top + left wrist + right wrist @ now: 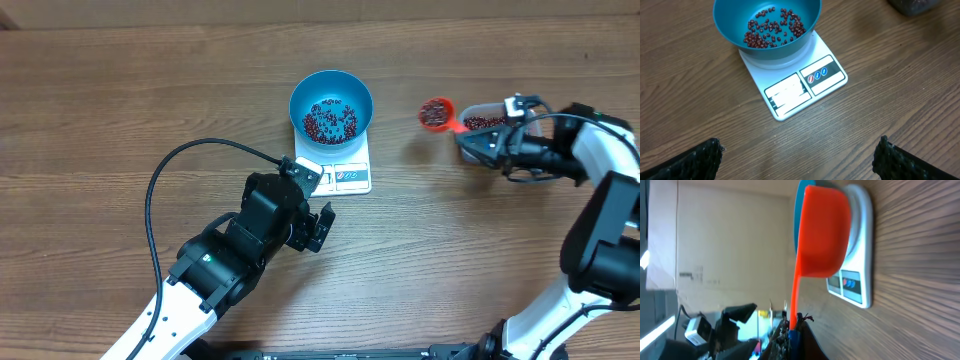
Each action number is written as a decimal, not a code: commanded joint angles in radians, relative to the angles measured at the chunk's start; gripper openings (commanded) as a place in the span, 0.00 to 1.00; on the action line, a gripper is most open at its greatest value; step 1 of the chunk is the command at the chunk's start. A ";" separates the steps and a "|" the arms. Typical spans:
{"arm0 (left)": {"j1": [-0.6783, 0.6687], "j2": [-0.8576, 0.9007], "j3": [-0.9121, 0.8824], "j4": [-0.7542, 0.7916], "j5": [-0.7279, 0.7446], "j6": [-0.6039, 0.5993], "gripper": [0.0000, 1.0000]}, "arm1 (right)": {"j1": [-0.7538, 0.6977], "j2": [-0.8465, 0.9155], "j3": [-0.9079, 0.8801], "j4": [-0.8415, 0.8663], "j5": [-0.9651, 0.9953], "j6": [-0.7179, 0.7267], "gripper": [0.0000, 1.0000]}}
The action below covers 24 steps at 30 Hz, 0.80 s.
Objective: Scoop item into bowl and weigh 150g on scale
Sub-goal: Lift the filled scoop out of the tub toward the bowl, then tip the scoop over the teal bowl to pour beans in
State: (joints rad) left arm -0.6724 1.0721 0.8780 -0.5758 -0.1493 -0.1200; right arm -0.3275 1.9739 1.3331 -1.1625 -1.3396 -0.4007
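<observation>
Overhead: bowl point(331, 105) sits on scale point(345, 175), with a thin layer of beans point(330, 122) in it. Left claw point(312, 203) is spread wide, just short of the scale's button edge. Right claw point(472, 140) is clamped on the handle of an orange scoop point(437, 113) full of beans, between bowl and tub point(487, 120).

Left wrist: fingers point(700, 160) far apart at the lower corners, nothing between them; scale and bowl ahead.

Right wrist: scoop handle runs into closed jaws; scale beyond.
</observation>
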 commanded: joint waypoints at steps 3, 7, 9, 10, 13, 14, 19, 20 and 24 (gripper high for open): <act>0.005 0.007 -0.001 0.000 0.011 0.016 1.00 | 0.108 0.006 0.029 0.006 -0.050 -0.020 0.04; 0.005 0.007 -0.001 0.000 0.012 0.016 1.00 | 0.209 0.006 0.075 0.009 -0.049 -0.020 0.04; 0.005 0.007 -0.001 0.000 0.012 0.016 1.00 | 0.259 0.006 0.104 0.009 -0.039 -0.020 0.04; 0.005 0.007 -0.001 0.000 0.012 0.016 0.99 | 0.280 0.006 0.119 0.010 -0.026 -0.020 0.04; 0.005 0.007 -0.001 0.000 0.012 0.016 1.00 | 0.340 0.006 0.163 0.035 0.016 -0.011 0.04; 0.005 0.007 -0.001 0.000 0.012 0.016 1.00 | 0.356 0.006 0.172 0.055 0.018 -0.003 0.04; 0.005 0.007 -0.001 0.000 0.012 0.016 0.99 | 0.408 0.006 0.184 0.262 0.088 0.215 0.04; 0.005 0.007 -0.001 0.000 0.012 0.016 1.00 | 0.412 0.006 0.184 0.296 0.119 0.252 0.04; 0.005 0.007 -0.001 0.000 0.011 0.016 1.00 | 0.420 0.006 0.184 0.382 0.224 0.323 0.04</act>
State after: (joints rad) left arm -0.6724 1.0721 0.8780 -0.5758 -0.1493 -0.1200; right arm 0.0917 1.9739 1.4929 -0.8032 -1.2011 -0.1749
